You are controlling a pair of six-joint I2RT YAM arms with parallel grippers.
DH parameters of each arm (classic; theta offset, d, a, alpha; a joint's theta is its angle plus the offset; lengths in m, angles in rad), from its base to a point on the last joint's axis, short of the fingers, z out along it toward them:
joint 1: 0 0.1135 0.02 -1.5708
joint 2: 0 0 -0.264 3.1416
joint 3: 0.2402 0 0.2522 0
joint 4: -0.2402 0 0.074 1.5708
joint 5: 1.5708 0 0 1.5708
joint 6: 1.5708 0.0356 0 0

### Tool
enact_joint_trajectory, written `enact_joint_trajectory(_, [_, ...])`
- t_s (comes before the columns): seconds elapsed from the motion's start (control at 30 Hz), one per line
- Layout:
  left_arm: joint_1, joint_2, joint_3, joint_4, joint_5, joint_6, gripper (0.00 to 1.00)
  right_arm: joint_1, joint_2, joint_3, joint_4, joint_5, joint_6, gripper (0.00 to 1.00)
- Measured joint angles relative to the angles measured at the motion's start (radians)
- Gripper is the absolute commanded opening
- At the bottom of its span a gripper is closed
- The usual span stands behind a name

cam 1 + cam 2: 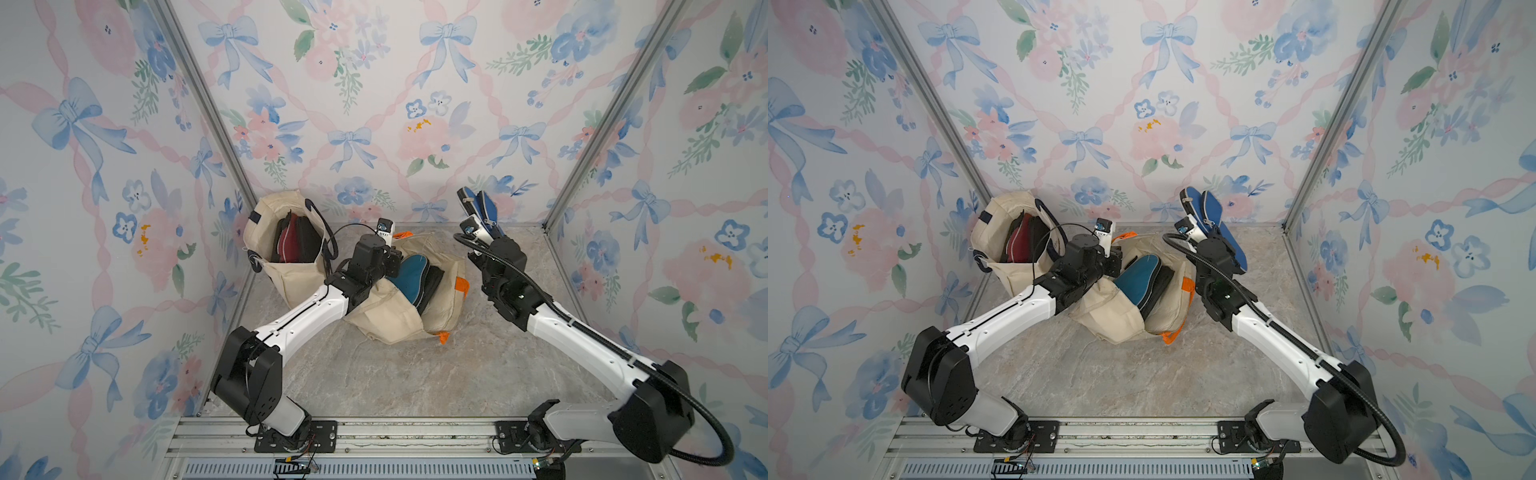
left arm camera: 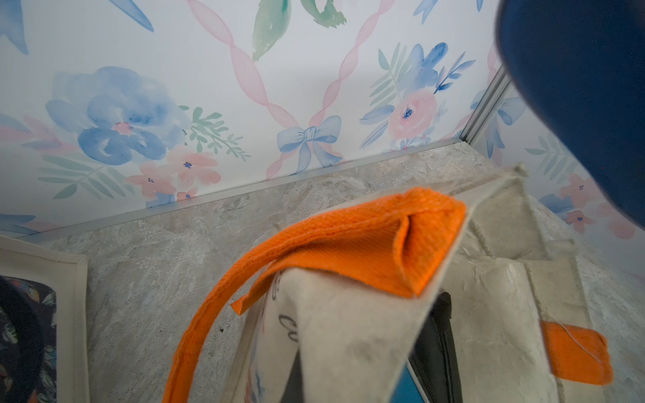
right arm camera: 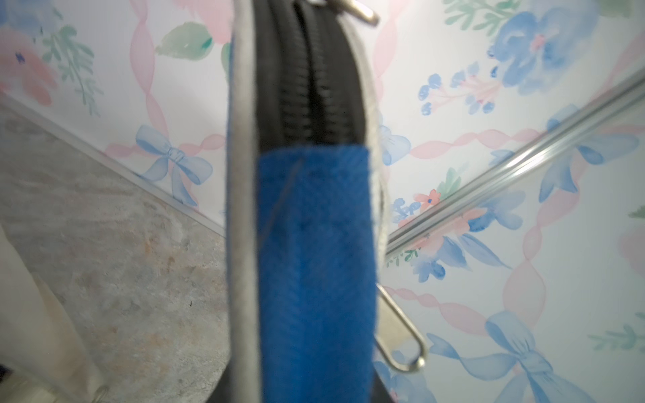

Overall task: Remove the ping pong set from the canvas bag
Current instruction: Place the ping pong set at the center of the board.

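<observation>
Paddle-shaped blue case (image 1: 487, 210), zip-edged, seemingly felt-like weave

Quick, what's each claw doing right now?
Left gripper: shut, seemingly pinching the orange-handled bag.
Right gripper: shut on the blue case, held aloft.

The canvas bag (image 1: 390, 320) was cream with bright orange handles (image 2: 349, 240), teal case (image 1: 411, 276) in it. The ping pong set (image 1: 484, 208) was royal blue — black zipper (image 3: 314, 87), grey piping (image 3: 241, 174). The other bag (image 1: 291, 282) was cream too, navy straps (image 1: 254, 217), dark red case (image 1: 289, 245) inside. Grey marble bench (image 1: 415, 374), walls (image 1: 374, 83) all pastel bows and flowers.
</observation>
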Motion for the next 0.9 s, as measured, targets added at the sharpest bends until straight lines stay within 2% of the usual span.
enact_joint_trajectory(0.17, [0.000, 0.000, 0.000, 0.000, 0.010, -0.006, 0.00, -0.060, 0.122, 0.000, 0.084, -0.027, -0.154, 0.13])
enact_joint_trajectory(0.33, [0.001, 0.000, 0.000, 0.000, 0.021, -0.011, 0.00, -0.117, 0.217, -0.037, 0.279, -0.040, -0.282, 0.13])
enact_joint_trajectory(0.63, [0.002, 0.000, 0.000, 0.000, 0.042, -0.019, 0.00, -0.246, 0.314, -0.074, 0.377, -0.059, -0.308, 0.13])
enact_joint_trajectory(0.9, [0.010, 0.000, 0.000, 0.000, 0.057, -0.029, 0.00, -0.288, 0.491, -0.074, 0.520, -0.052, -0.357, 0.13])
